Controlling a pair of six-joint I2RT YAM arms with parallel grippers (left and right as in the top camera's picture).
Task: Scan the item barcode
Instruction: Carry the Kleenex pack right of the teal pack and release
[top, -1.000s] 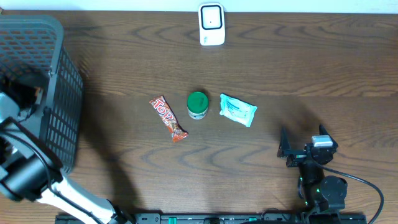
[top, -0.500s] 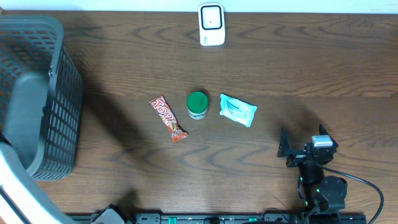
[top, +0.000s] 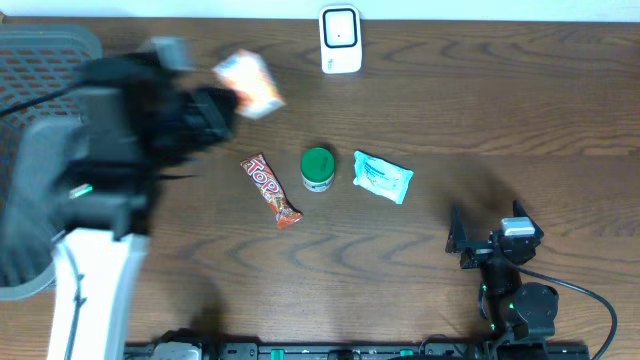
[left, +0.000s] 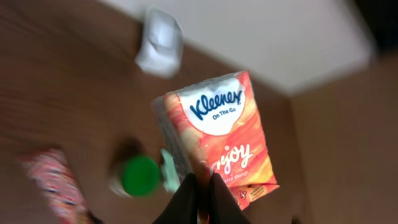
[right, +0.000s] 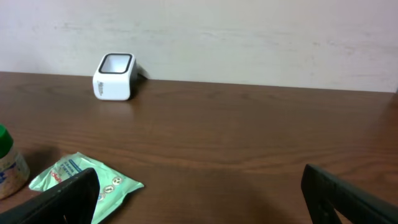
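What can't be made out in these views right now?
Barcode on the Kleenex pack: not seen. The left wrist view shows only its printed front, and overhead the pack is motion-blurred.
Left jaws: overhead, lost in the blurred left arm.
Basket: overhead, partly covered by that arm.
Candy bar: left wrist view, blurred, print unreadable.
Right jaws: right wrist view, only the tips show at the bottom edge.

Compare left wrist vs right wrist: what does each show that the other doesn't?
Left wrist only: the Kleenex pack pinched in the shut left gripper, and a blurred red candy bar. Right wrist only: the open, empty right gripper. Both: the white scanner, the green-lidded jar, the teal packet (just a sliver in the left wrist) and the wooden table.
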